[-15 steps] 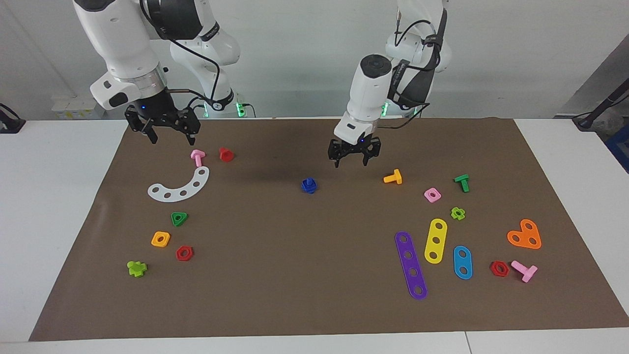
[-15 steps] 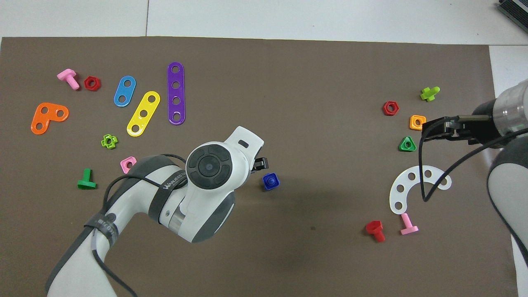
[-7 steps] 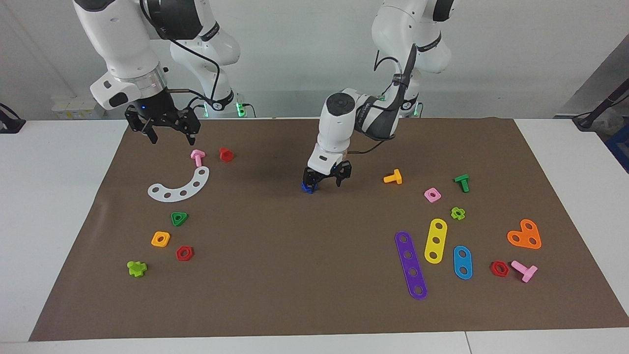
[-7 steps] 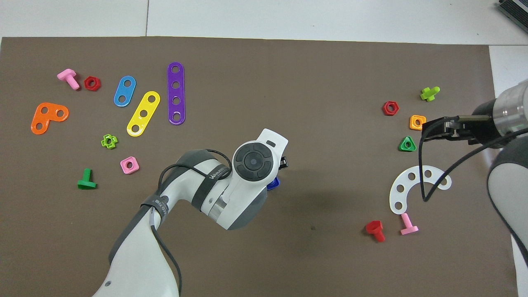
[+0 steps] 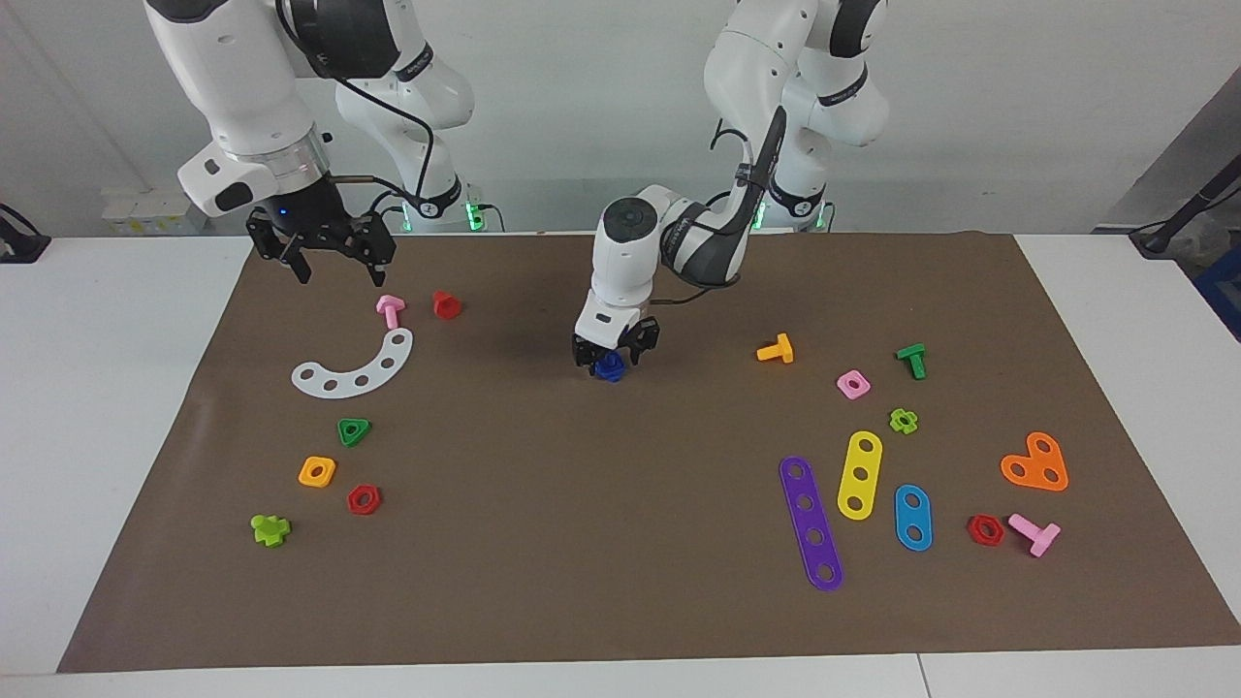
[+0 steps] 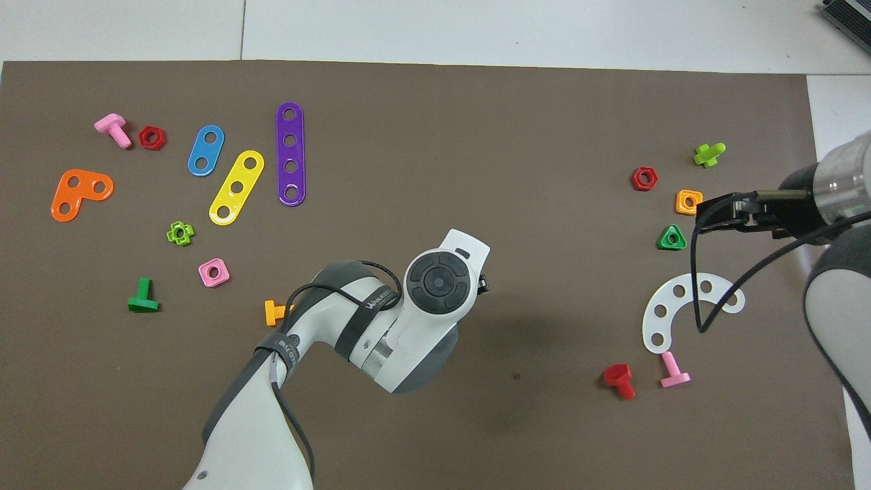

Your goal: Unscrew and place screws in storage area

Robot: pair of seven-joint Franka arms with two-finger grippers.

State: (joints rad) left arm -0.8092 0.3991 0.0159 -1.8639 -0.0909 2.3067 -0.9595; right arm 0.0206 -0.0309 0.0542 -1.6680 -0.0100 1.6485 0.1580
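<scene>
left claw [image 5: 615,357] down around the dark-blue bolt [image 5: 610,367] at mid-surface.
its fingers flank the bolt, though i can't tell if they pinch it; right claw [image 5: 334,260] hangs spread wide over the mat's edge, near the pink bolt [image 5: 390,309].

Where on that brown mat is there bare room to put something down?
The widest bare stretch of the brown mat runs down the middle, between the red hex nut and the purple strip, out to the edge farthest from the robots. Both ends are crowded with small parts. At the centre, the left end effector sits over the dark-blue bolt.
</scene>
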